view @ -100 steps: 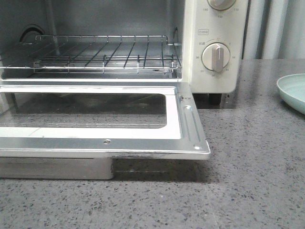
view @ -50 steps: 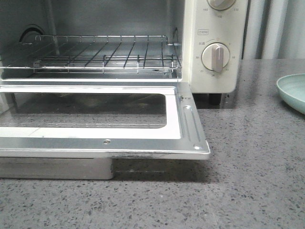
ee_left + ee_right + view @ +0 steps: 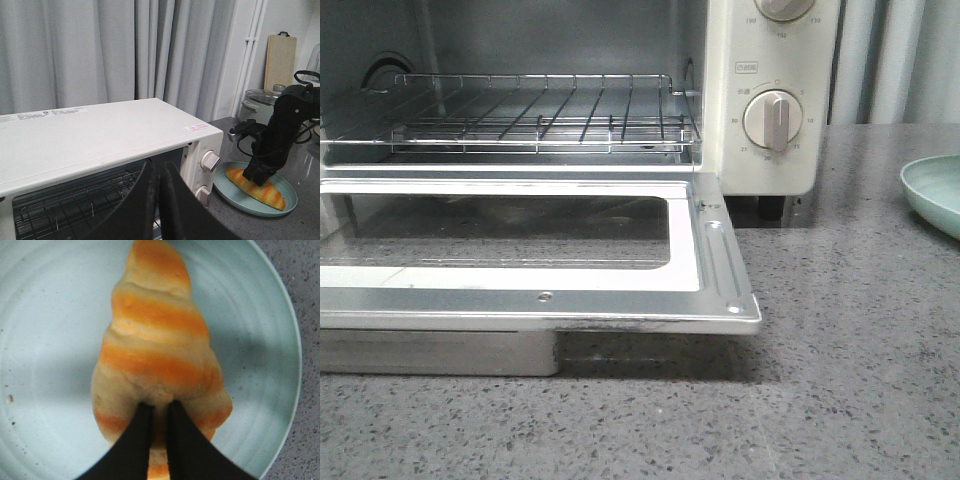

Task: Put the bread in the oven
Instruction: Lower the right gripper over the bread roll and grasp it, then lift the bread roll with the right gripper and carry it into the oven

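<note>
The bread [image 3: 160,340], golden-brown with pale stripes, lies on a pale teal plate [image 3: 45,315]. My right gripper [image 3: 159,407] is shut on it, the fingers pinching its thick middle from above. The left wrist view shows the same: my right gripper [image 3: 255,175] down on the bread [image 3: 267,192] on the plate [image 3: 235,197], to the right of the oven [image 3: 100,132]. The oven [image 3: 770,60] stands open, its glass door [image 3: 720,270] dropped flat and its wire rack [image 3: 535,115] bare. My left gripper [image 3: 156,167] is shut and empty, up in front of the oven.
The plate's edge [image 3: 935,195] shows at the far right of the front view on the grey speckled counter [image 3: 840,380]. A pot [image 3: 255,102] and a wooden board [image 3: 280,60] stand behind the plate. Grey curtains hang behind the oven.
</note>
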